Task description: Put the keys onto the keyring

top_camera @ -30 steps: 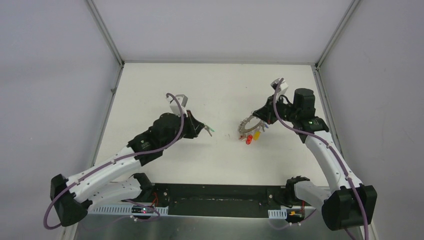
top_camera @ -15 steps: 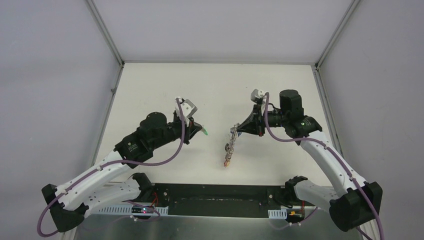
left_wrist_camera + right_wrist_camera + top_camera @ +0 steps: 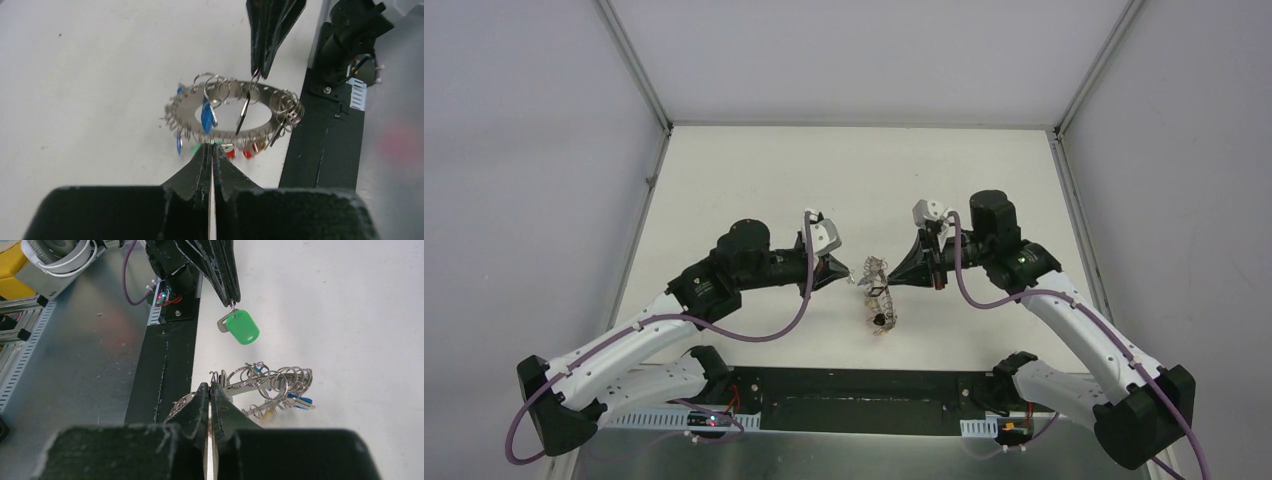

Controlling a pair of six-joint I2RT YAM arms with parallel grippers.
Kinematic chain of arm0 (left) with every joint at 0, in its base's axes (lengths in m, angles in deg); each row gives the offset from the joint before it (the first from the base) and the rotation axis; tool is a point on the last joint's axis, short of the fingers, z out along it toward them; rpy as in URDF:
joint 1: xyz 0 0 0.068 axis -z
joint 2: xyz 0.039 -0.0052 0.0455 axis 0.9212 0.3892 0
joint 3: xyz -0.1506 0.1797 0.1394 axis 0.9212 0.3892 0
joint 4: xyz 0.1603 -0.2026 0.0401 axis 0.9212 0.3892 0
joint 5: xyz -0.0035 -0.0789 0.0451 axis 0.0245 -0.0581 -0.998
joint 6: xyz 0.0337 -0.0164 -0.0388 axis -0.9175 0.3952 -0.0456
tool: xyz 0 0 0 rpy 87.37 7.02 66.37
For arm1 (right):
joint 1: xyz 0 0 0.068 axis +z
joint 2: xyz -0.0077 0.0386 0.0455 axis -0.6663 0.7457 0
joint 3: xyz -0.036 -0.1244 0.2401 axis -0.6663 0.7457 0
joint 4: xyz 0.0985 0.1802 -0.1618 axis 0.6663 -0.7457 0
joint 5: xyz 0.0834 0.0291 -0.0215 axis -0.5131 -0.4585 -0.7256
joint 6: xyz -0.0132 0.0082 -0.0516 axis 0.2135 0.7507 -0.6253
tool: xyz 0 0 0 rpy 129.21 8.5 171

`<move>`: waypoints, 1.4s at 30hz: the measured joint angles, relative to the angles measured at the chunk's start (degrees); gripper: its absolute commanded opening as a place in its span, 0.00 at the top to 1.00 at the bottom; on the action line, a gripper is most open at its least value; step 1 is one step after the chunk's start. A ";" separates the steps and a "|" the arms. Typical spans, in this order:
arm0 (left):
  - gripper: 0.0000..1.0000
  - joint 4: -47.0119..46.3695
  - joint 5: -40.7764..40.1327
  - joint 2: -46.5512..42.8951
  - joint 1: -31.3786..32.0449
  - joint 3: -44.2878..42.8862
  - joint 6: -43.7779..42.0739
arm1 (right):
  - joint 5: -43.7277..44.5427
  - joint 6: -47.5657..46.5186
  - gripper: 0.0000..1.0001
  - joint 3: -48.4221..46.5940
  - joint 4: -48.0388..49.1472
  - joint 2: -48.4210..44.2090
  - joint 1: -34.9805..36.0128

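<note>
Keyring [image 3: 186,107]: polished silvery metal, bright with glints. Green key tag [image 3: 241,327], just beside the keyring: smooth, glossy plastic. Left gripper fingers [image 3: 197,172], near the keyring: matt black, faintly grainy. Table [image 3: 75,75], beneath the keyring: matt white, smooth.

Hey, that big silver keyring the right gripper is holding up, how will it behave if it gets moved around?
The keyring looks like a stiff metal band, so it probably keeps its shape though the right gripper pinches only one edge. Its small loops and the blue-tagged key hang loose, so they will likely swing and tangle.
</note>
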 measured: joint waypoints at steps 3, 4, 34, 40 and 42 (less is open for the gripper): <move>1.00 -2.86 2.43 0.00 0.70 0.02 -0.76 | -0.31 0.22 1.00 1.27 1.66 -0.31 1.09; 1.00 -3.69 3.37 0.00 1.09 0.02 -0.92 | -0.46 0.31 1.00 1.55 2.21 -0.35 1.42; 1.00 -6.73 6.93 3.89 4.50 -1.73 13.38 | 7.54 0.74 1.00 2.54 5.57 -1.79 7.30; 1.00 -6.43 5.44 5.05 4.50 -1.79 14.91 | 7.61 0.48 1.00 2.84 5.60 -1.86 7.91; 1.00 -6.38 5.20 5.44 4.50 -1.79 15.17 | 7.65 0.33 1.00 2.84 5.60 -2.01 8.04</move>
